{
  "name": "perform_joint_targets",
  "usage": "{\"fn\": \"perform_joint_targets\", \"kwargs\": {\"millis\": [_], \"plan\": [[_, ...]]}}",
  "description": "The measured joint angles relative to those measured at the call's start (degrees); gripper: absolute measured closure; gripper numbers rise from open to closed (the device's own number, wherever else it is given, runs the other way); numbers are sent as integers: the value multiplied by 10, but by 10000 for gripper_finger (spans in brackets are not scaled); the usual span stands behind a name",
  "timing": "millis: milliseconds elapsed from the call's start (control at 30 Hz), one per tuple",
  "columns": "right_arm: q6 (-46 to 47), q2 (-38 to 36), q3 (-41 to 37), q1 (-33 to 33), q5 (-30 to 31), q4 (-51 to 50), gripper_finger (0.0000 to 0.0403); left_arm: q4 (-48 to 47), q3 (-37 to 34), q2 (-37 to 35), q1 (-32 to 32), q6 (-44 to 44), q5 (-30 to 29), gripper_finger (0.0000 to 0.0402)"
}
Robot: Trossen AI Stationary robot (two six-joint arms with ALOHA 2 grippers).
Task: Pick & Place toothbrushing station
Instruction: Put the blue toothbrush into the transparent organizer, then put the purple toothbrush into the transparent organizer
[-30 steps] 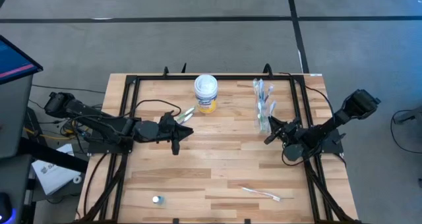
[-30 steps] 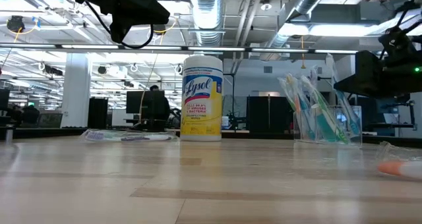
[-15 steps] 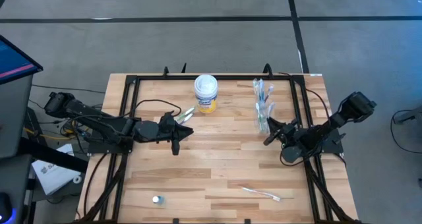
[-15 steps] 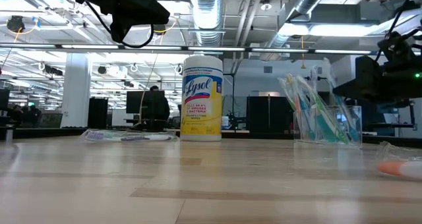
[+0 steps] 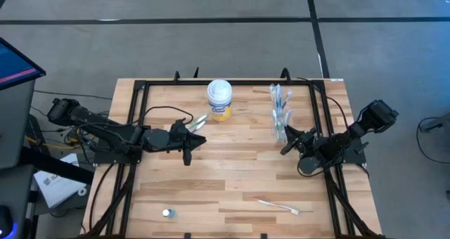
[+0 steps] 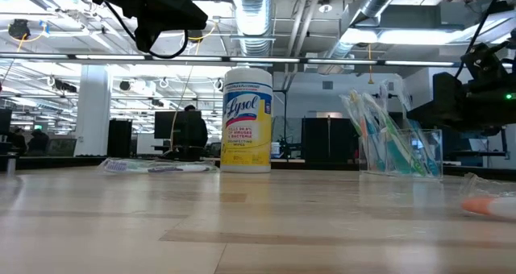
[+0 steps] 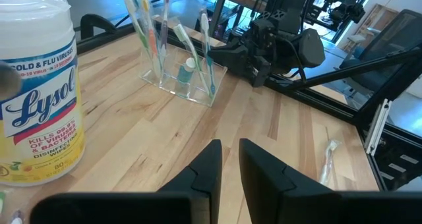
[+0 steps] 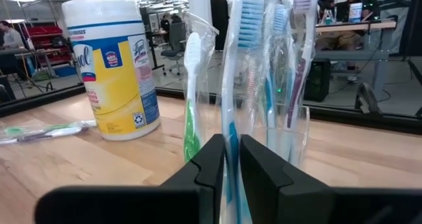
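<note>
The station's clear holder [image 5: 281, 116] stands at the far right of the table with several wrapped toothbrushes upright in it. My right gripper [image 8: 231, 148] is level at the holder's near end [image 5: 284, 141], shut on a wrapped, blue-bristled toothbrush [image 8: 232, 85]. My left gripper [image 5: 202, 141] hangs above the table's middle left. Its fingers [image 7: 214, 161] are shut with nothing between them. Two loose toothbrushes lie flat left of the canister. Another [image 5: 278, 206] lies near the front edge. My right gripper pinches the toothbrush's handle [image 8: 231, 135] between its two fingers. The fingers come level from the near right and lie across the handle. The brush stands upright with its bristle head [image 8: 250, 20] on top. The fingers hide its lower end.
A white-lidded, yellow-labelled canister [image 5: 219, 98] stands at the far middle, left of the holder. A small round object [image 5: 166, 213] lies near the front left. A black frame [image 5: 137, 126] runs along the table's sides. Bare wood lies between the two arms.
My right arm's rear link has leaned lower, toward the table. Its gripper stays at the holder's near end, still shut on the toothbrush.
</note>
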Motion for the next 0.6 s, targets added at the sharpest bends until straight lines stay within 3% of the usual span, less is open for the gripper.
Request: {"fn": "perform_joint_targets", "kwargs": {"millis": [200, 400, 600], "plan": [[-4, 0, 0, 12, 1, -4, 335, 0, 0, 0, 0, 0, 0, 353], [-26, 0, 0, 9, 1, 6, 273, 0, 0, 0, 1, 0, 0, 353], [-219, -11, 0, 9, 15, 158, 208, 0, 0, 0, 1, 6, 0, 353]]}}
